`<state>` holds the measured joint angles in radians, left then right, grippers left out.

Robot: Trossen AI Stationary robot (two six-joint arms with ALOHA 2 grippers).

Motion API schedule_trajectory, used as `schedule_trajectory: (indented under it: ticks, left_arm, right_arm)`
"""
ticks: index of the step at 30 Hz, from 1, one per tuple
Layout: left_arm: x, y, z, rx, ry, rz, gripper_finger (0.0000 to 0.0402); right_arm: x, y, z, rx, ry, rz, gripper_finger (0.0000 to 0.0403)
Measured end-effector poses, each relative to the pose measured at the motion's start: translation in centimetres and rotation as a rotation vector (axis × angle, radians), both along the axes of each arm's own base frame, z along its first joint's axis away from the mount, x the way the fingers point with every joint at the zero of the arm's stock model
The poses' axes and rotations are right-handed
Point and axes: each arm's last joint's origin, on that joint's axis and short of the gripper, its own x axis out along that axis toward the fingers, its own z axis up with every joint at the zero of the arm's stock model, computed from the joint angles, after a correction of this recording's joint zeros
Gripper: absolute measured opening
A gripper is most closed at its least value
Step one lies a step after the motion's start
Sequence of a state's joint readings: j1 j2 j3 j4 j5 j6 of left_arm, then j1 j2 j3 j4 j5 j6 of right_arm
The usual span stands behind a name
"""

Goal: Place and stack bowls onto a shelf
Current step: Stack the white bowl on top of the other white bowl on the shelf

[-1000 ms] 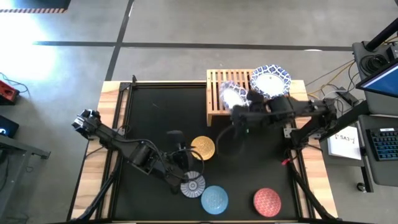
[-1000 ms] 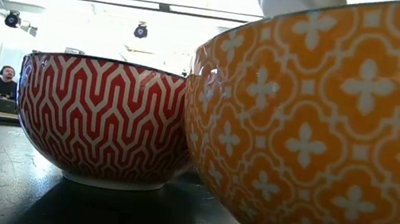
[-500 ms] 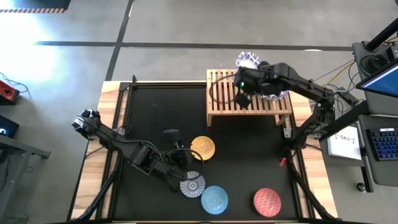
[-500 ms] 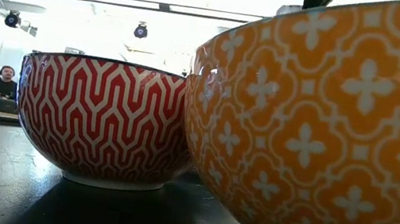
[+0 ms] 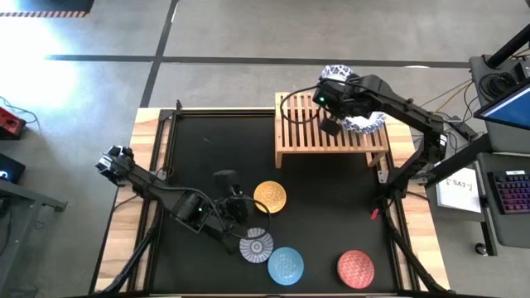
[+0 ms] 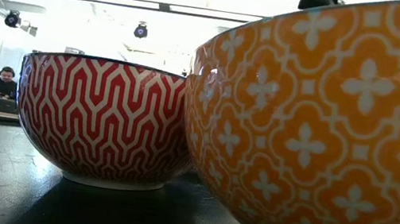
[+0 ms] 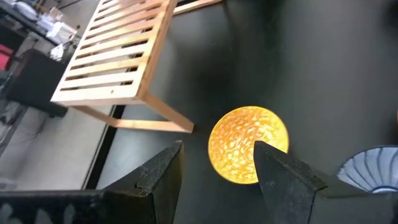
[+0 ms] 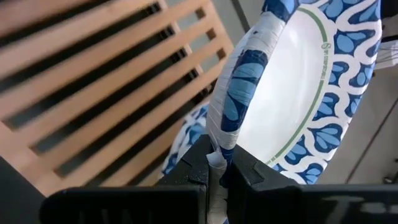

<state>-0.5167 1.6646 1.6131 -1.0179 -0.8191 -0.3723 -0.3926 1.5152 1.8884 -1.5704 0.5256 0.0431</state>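
slatted wooden shelf (image 5: 331, 132), round patterned bowls (image 5: 270, 197)

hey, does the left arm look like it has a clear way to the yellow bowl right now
Probably yes. The left gripper is open and hovers close to the yellow bowl, which shows between its fingers in the wrist view. Nothing lies between them; the grey-blue bowl sits off to one side.

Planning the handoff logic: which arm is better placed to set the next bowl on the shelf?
Right. Its tool is shut on a white blue-rimmed bowl right over the shelf. The left tool hangs open near the yellow bowl, away from the shelf.
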Motion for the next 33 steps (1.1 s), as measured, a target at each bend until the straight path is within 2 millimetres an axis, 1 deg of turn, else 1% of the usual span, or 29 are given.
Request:
schedule_trajectory:
  ticks: [7,11,16,19,22,28,33]
  left_arm:
    - [-0.3,0.2,-0.2,-0.005,0.006,0.041,0.0178]
    - [-0.3,0.2,-0.2,-0.005,0.007,0.041,0.0178]
    - [-0.3,0.2,-0.2,-0.005,0.006,0.041,0.0178]
    - [-0.3,0.2,-0.1,0.009,-0.002,0.049,0.0178]
    - [-0.3,0.2,-0.1,0.017,-0.005,0.052,0.0178]
    - [-0.3,0.3,-0.1,0.029,-0.011,0.058,0.0178]
    - [-0.3,0.3,-0.1,0.029,-0.011,0.058,0.0178]
  right_arm:
    - [-1.3,0.5,-1.9,0.029,0.09,0.027,0.0013]
    - [-2.9,1.1,-1.9,0.027,0.079,0.015,0.0013]
    - [-5.1,2.0,-1.7,0.021,0.024,-0.035,0.0013]
    - [-5.9,2.5,-2.0,0.049,0.007,-0.047,0.0013]
    - [-6.0,2.6,-2.6,0.082,0.016,-0.037,0.0013]
    - [-5.5,2.2,-3.6,0.039,0.123,0.007,0.0013]
    - [-5.0,1.9,-4.0,0.033,0.165,0.028,0.0013]
